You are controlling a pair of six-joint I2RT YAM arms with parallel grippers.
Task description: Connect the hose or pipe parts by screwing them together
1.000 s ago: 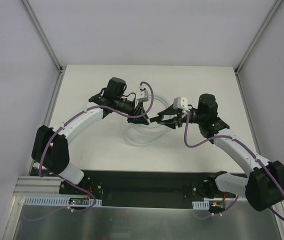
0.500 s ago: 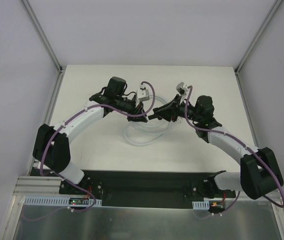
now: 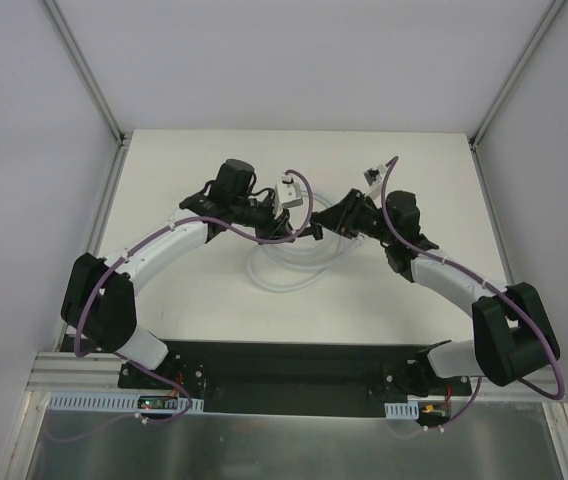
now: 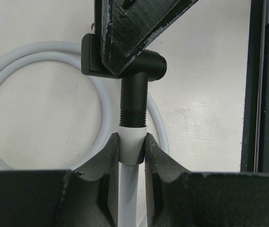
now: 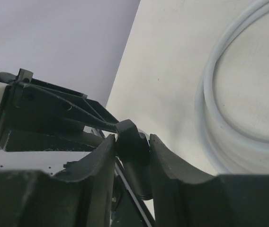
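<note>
Hose [image 4: 130,198] end clamped between left gripper [image 4: 132,147] fingers; black T connector [image 4: 134,90] pinched between right gripper [image 5: 132,142] fingers, threaded stem just beyond left fingertips

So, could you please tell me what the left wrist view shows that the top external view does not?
Only the left wrist view shows the black T connector's threaded stem meeting the white hose end clamped in the left gripper. Only the top external view shows both whole arms and their purple cables. Both show the hose coiled on the table and the right gripper meeting the left.
</note>
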